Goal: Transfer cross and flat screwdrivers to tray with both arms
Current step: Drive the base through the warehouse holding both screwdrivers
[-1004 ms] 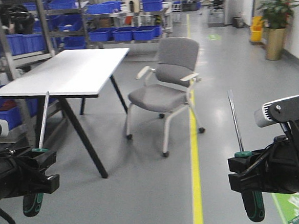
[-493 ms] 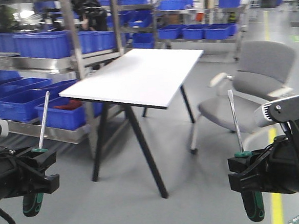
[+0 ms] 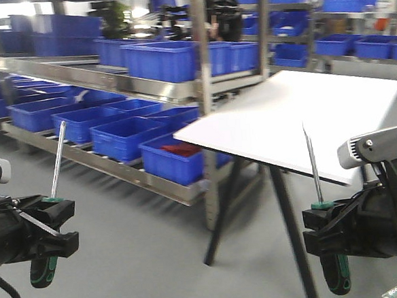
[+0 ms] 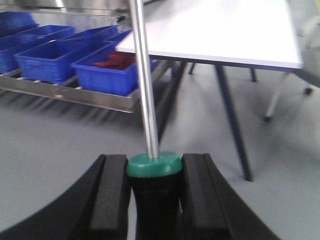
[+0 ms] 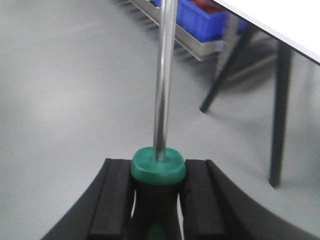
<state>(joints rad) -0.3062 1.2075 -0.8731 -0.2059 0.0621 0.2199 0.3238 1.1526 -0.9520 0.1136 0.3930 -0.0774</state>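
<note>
My left gripper (image 3: 50, 217) is shut on a screwdriver (image 3: 58, 162) with a black and green handle, its steel shaft pointing up. The left wrist view shows the fingers (image 4: 116, 190) clamped on the handle under the green collar of that screwdriver (image 4: 145, 100). My right gripper (image 3: 324, 225) is shut on a second, similar screwdriver (image 3: 312, 168), also upright. The right wrist view shows the same grip on it (image 5: 164, 75). The tips are too small to tell cross from flat. No tray is in view.
A white table (image 3: 305, 114) on black legs (image 3: 284, 204) stands ahead right. Steel shelving (image 3: 201, 87) with blue bins (image 3: 158, 60) runs along the left and back, with more bins (image 3: 123, 137) on a low shelf. Grey floor lies ahead left.
The whole scene has slid to the right: the grey chair and yellow floor line have left view and the shelving with blue bins now fills more of it. Both grippers hold their screwdrivers unchanged.
</note>
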